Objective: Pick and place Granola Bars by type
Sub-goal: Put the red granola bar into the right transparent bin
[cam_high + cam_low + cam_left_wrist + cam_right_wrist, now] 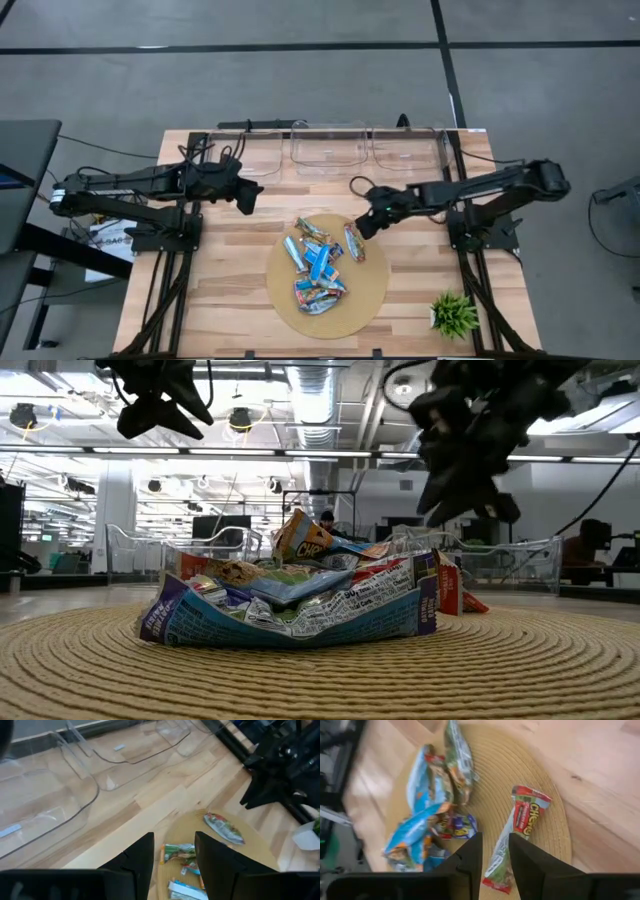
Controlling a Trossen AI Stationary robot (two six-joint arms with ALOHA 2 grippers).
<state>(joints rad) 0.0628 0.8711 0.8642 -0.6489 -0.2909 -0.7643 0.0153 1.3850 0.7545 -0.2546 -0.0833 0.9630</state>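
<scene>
A heap of granola bars [315, 268] in blue, tan-green and reddish wrappers lies on a round tan mat [365, 295]. One red-and-green bar [353, 242] lies flat and apart at the mat's far right; in the right wrist view this bar [520, 820] shows too. My right gripper [366, 226] hangs above that bar, slanting down, and in its own wrist view the gripper [495, 840] is open with a narrow gap. My left gripper [245, 196] is open and high over bare wood left of the mat, seen also in the left wrist view [174, 842].
Three clear plastic bins [328, 146] stand in a row along the table's far edge. A small green plant [455, 313] sits at the near right corner. Bare wood lies to the left and right of the mat.
</scene>
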